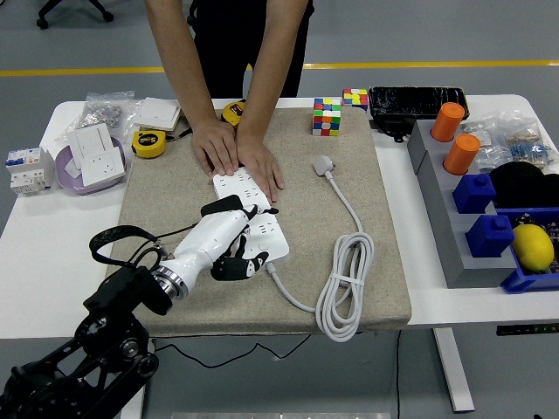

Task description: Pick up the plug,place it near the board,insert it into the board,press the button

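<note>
A white power strip (272, 237) lies on the beige mat (384, 262), running from the middle toward the near side. A person's two hands (236, 155) press flat on its far end. The black plug (219, 207) with its black cable sits at the strip's left edge, mostly hidden under my left hand (229, 241). That white hand with black tips reaches in from the lower left and lies over the plug and the strip's near half. Whether it touches or grips the plug is hidden.
The strip's white cord (348, 278) coils on the mat's right side and ends in a white plug (324, 164). Cubes (327, 116), tape measures (149, 143), a bowl with sockets (91, 161) and bins with blocks (476, 192) ring the mat.
</note>
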Action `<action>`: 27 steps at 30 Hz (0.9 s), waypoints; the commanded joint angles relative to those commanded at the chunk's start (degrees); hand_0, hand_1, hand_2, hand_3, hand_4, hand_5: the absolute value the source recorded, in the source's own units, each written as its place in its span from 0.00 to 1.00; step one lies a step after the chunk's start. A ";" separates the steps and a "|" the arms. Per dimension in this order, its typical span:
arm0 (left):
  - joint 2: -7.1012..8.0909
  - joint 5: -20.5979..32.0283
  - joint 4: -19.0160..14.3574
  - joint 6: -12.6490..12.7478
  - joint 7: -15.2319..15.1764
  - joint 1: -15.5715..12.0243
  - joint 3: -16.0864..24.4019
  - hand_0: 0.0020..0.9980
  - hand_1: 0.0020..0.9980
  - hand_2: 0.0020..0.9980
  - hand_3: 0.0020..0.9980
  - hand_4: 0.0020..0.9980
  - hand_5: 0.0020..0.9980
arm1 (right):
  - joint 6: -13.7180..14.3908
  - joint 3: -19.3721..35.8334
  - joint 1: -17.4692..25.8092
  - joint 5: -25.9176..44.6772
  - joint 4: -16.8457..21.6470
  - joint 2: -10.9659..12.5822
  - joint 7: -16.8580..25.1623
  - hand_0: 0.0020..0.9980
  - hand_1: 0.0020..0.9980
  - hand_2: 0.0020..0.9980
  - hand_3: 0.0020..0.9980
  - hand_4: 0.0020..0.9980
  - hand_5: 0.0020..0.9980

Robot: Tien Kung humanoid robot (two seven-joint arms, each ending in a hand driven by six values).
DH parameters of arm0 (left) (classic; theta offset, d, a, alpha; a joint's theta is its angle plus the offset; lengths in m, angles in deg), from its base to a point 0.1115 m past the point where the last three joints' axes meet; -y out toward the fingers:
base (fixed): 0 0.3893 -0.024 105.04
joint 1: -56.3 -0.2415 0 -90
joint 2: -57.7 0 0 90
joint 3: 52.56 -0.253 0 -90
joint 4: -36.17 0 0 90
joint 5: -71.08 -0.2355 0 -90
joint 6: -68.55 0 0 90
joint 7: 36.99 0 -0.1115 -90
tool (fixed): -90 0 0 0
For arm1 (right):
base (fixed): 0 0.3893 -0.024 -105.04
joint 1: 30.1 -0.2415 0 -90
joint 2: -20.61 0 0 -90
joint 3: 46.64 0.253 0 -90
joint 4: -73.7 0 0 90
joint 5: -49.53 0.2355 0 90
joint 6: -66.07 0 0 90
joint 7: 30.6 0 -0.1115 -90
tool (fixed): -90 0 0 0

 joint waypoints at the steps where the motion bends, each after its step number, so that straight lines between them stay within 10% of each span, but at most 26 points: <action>1: -0.07 1.32 -0.18 1.56 -1.67 0.52 0.30 0.19 0.04 0.15 0.62 0.89 0.15 | 0.01 -0.01 0.02 0.03 0.00 -0.06 -0.01 0.86 0.85 0.83 0.84 1.00 1.00; 6: -1.16 6.95 -0.11 6.29 -7.75 2.77 3.01 0.19 0.04 0.15 0.62 0.89 0.15 | 0.02 -0.03 0.26 0.01 0.00 -0.23 -0.03 0.86 0.85 0.83 0.84 1.00 1.00; 7: -1.40 7.14 0.31 6.27 -7.92 3.16 3.53 0.46 0.58 0.55 0.66 1.00 0.42 | 0.01 -0.07 0.30 0.03 0.00 -0.25 -0.03 0.86 0.85 0.83 0.84 1.00 1.00; 12: -2.75 6.29 5.51 4.22 -6.66 6.38 6.49 0.46 0.58 0.55 0.66 1.00 0.42 | 0.04 -0.51 0.38 0.44 0.00 -0.42 0.02 0.86 0.85 0.83 0.84 1.00 1.00; 13: -2.84 6.13 6.07 4.18 -6.54 6.66 6.60 0.87 0.95 0.93 0.94 1.00 0.59 | 0.04 -0.52 0.37 0.46 0.00 -0.43 0.02 0.86 0.85 0.83 0.84 1.00 1.00; 27: -5.27 -3.73 21.72 -2.73 -0.18 12.21 7.90 0.96 0.99 0.95 0.93 1.00 0.50 | 0.05 -0.98 0.35 0.74 0.00 -0.57 -0.01 0.86 0.85 0.83 0.84 1.00 1.00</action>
